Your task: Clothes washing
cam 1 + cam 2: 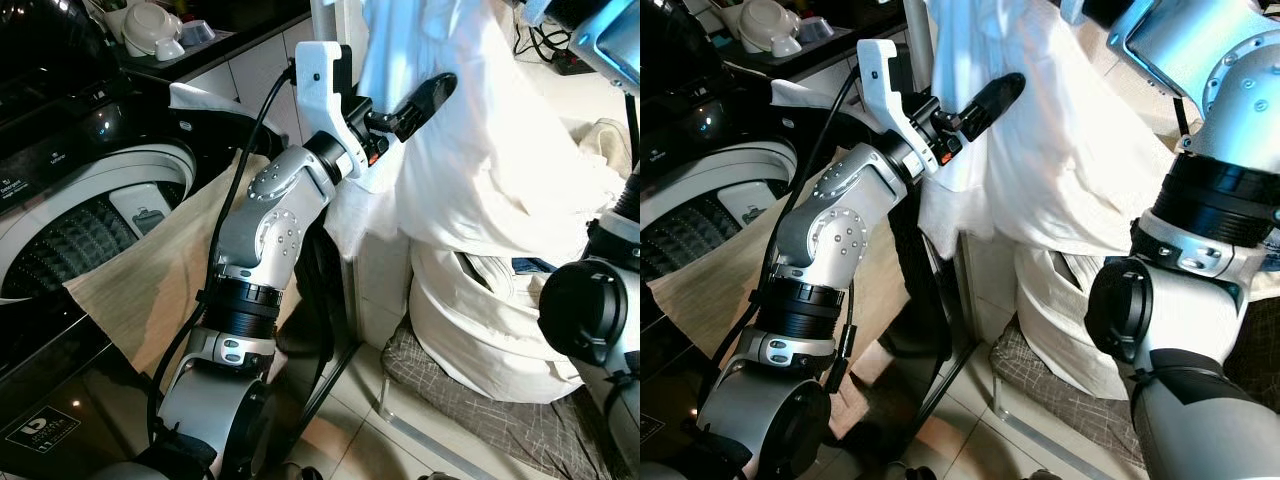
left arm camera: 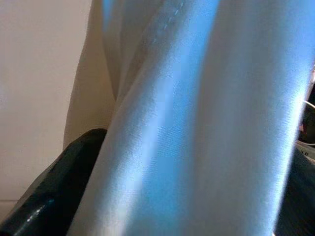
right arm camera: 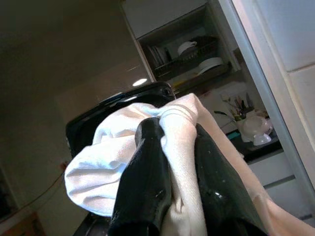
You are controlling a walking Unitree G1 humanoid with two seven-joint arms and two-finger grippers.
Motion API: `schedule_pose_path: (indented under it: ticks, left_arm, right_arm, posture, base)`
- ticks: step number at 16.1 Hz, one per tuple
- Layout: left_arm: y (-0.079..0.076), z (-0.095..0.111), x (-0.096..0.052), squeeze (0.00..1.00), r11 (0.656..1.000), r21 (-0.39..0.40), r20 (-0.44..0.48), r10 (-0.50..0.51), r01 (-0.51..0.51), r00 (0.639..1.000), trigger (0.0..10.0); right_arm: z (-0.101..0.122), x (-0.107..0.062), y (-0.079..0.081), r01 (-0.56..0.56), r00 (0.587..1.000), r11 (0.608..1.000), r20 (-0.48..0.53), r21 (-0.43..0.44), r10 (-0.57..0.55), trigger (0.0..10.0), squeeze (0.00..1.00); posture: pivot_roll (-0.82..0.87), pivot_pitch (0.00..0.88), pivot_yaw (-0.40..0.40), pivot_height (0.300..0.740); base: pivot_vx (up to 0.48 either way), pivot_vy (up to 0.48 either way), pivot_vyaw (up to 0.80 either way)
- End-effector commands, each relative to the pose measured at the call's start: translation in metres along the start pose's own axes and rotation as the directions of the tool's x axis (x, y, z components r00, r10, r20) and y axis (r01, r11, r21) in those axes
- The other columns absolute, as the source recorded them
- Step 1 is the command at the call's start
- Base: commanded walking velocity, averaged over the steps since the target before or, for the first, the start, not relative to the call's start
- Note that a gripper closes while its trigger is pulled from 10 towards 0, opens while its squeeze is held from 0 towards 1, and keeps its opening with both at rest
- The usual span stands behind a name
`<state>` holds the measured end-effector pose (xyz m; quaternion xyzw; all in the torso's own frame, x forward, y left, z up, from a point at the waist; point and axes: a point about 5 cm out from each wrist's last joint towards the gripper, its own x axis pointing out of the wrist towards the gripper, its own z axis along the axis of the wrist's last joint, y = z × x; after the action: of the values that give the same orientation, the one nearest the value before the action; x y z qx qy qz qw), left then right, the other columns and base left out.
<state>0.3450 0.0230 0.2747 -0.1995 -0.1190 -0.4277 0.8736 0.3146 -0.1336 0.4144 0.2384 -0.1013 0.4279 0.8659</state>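
A big white cloth hangs in front of me, lifted from above. In the right wrist view my right gripper is shut on a bunched fold of this cloth, held high. My left arm is raised at the middle, and its gripper reaches into the cloth's left side. Its black fingers stand wide apart, open, with a fold of the cloth lying between them. The top-loading washing machine stands at my left with its lid up and its drum exposed.
A beige cloth drapes over the machine's front edge. A white laundry bag stands under the hanging cloth, on a grey patterned seat. Bowls sit on the counter behind the machine.
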Motion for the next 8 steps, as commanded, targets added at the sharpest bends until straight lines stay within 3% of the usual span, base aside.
schedule_pose_path:
  ticks: [1,8]
  left_arm:
    - [-0.0005,0.0027,0.0018,0.0,1.0,-0.003,0.001,0.0,0.0,1.0,0.0]
    - [0.0061,0.0038,-0.0013,0.0,1.0,-0.004,-0.007,0.014,-0.014,1.0,0.0]
  right_arm:
    - [0.0004,-0.0011,0.0059,-0.018,1.0,1.0,0.01,-0.005,0.018,0.0,0.0]
    - [-0.0028,-0.007,0.0034,0.033,0.999,0.999,0.02,-0.011,-0.032,0.0,0.0]
  posture:
    - [-0.18,0.0,0.144,0.74]
    - [-0.18,0.0,0.153,0.74]
  base:
    - [0.0,0.0,0.0]
    - [0.0,0.0,0.0]
